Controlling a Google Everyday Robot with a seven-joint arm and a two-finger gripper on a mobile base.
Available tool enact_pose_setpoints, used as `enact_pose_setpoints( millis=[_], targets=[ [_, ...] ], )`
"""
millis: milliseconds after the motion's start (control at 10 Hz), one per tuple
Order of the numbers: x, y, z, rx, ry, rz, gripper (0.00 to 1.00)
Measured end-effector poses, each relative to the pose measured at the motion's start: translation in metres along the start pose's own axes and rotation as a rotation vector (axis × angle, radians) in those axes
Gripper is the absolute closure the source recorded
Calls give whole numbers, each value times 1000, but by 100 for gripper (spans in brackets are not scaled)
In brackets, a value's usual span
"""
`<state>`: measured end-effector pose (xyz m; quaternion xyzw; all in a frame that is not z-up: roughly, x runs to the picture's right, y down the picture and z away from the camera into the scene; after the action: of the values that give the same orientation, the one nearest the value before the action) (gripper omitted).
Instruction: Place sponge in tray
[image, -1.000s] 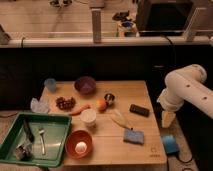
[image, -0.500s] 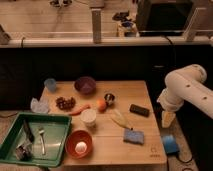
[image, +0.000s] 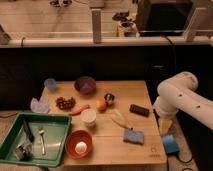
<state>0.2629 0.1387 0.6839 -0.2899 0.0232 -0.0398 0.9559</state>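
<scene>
Currently gripper (image: 165, 126) spread wide, empty, right of table (image: 134, 93); sponge (image: 133, 136) on tabletop, outside tray (image: 55, 132).

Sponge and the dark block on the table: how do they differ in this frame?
Colour: the sponge is blue, the dark block black. Shape: the sponge looks wider and squarer, the dark block slimmer. Place: the sponge lies nearer the table's front edge, the dark block farther back. Both lie flat, untouched; the gripper hangs beyond the table's right edge.
</scene>
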Motion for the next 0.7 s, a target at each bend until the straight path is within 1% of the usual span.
enact_pose_setpoints(
  millis=[200,300,400,700],
  targets=[
    [-5,1,3,0,4,-38,20],
    [-12,3,6,-2,5,-63,20],
    [-26,6,10,-3,5,-103,20],
    [-36,9,15,-6,11,-169,20]
  ],
)
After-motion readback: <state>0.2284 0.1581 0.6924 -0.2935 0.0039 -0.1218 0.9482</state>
